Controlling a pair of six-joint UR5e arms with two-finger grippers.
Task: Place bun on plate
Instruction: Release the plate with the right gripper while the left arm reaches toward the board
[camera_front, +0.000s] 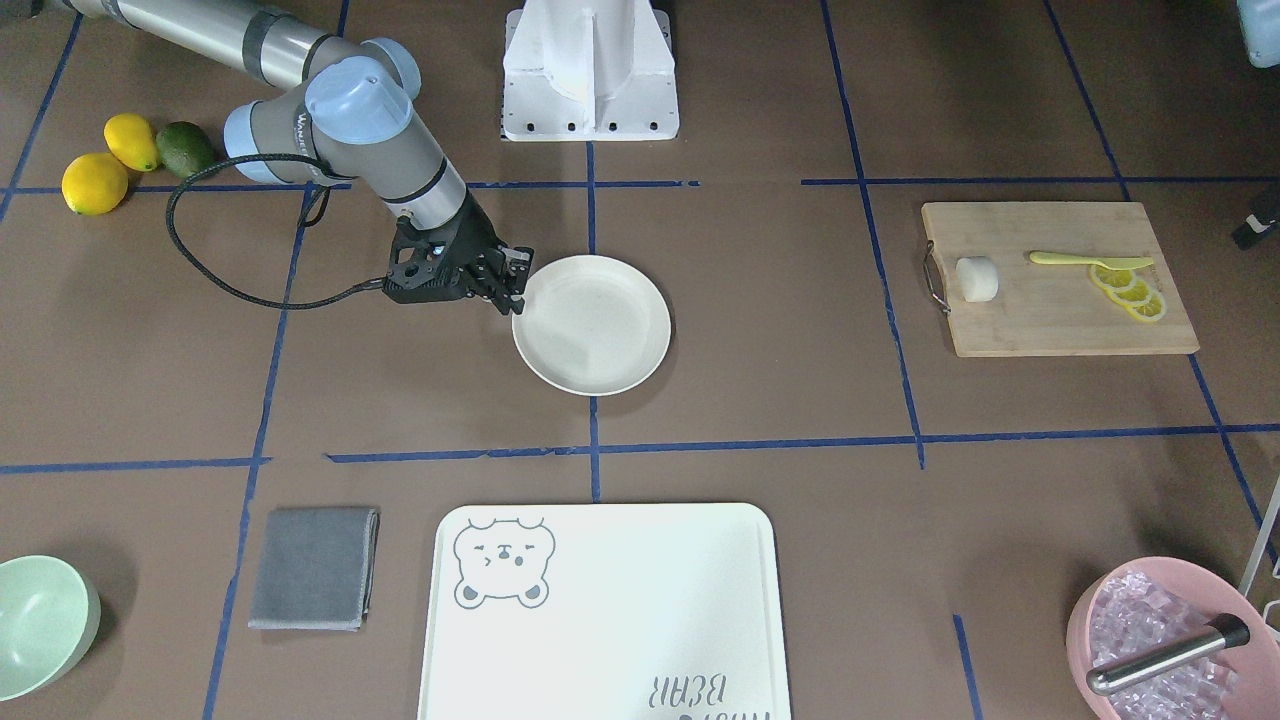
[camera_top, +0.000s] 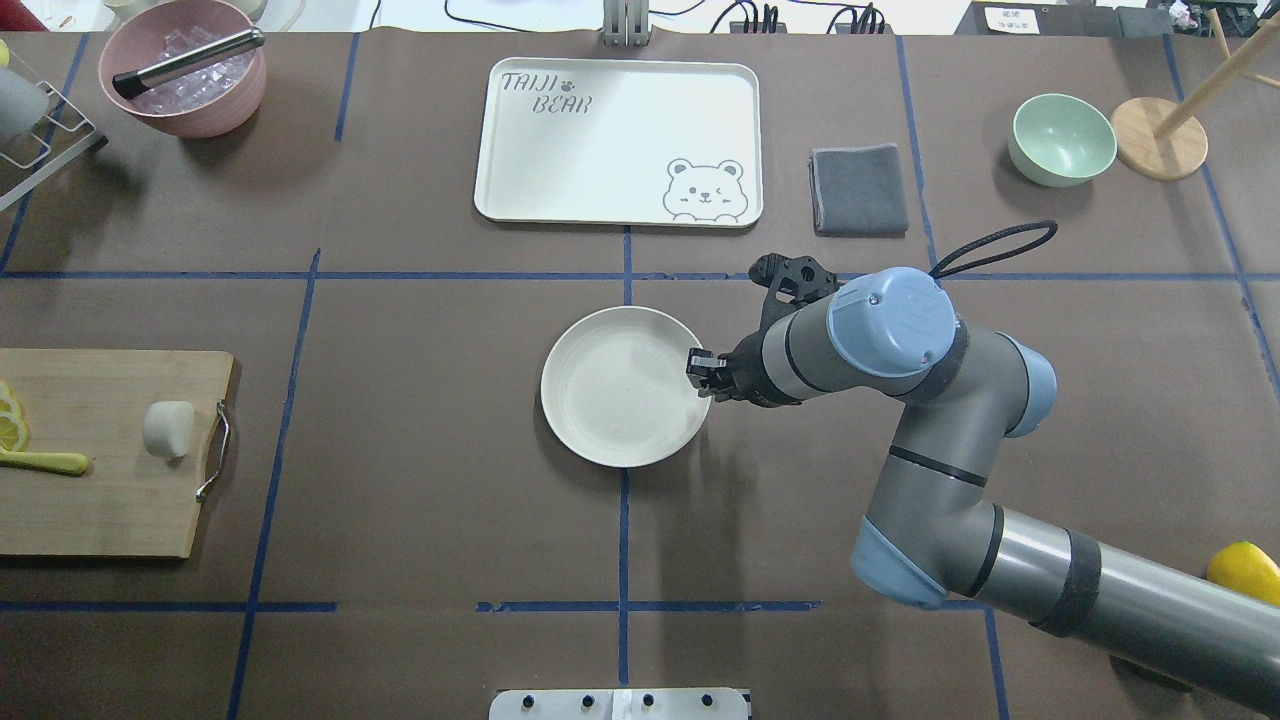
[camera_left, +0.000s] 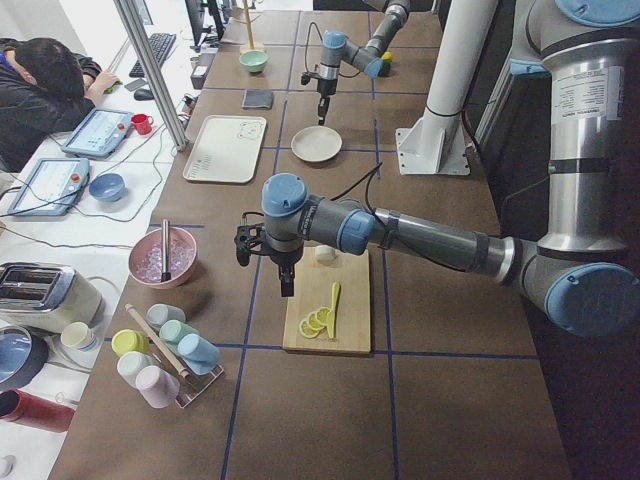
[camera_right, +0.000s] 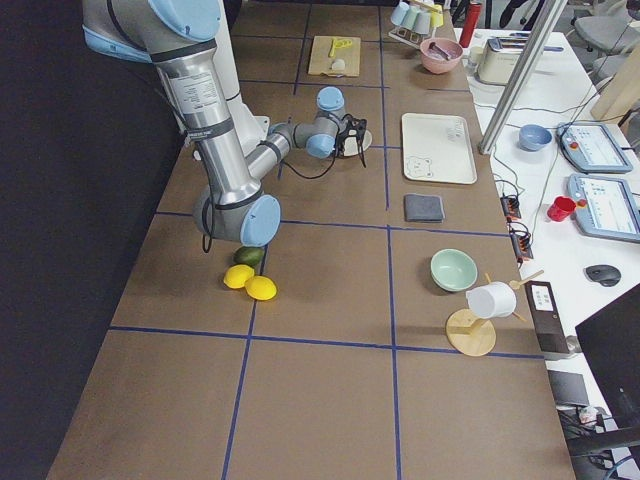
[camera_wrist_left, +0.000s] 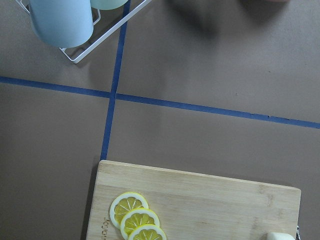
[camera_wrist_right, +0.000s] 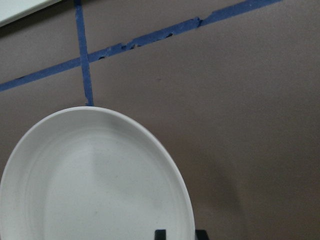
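Note:
The white bun (camera_front: 978, 279) (camera_top: 168, 429) lies on a wooden cutting board (camera_front: 1060, 320), beside its metal handle; the left wrist view catches only its top edge (camera_wrist_left: 280, 236). The cream plate (camera_front: 600, 325) (camera_top: 620, 390) sits at the table's middle. My right gripper (camera_front: 512, 285) (camera_top: 700, 368) is at the plate's rim, its fingertips close together on either side of the rim (camera_wrist_right: 191, 220). My left gripper (camera_left: 287, 285) hangs over the board, close to the bun (camera_left: 325, 254); I cannot tell whether it is open or shut.
Lemon slices (camera_front: 1130, 292) and a yellow utensil (camera_front: 1090, 260) share the board. A bear-print tray (camera_front: 600, 620), grey cloth (camera_front: 313, 567), green bowl (camera_front: 40, 625) and pink bowl of ice (camera_front: 1160, 640) line the operators' side. Two lemons (camera_front: 95, 183) and an avocado (camera_front: 186, 149) lie near the right arm.

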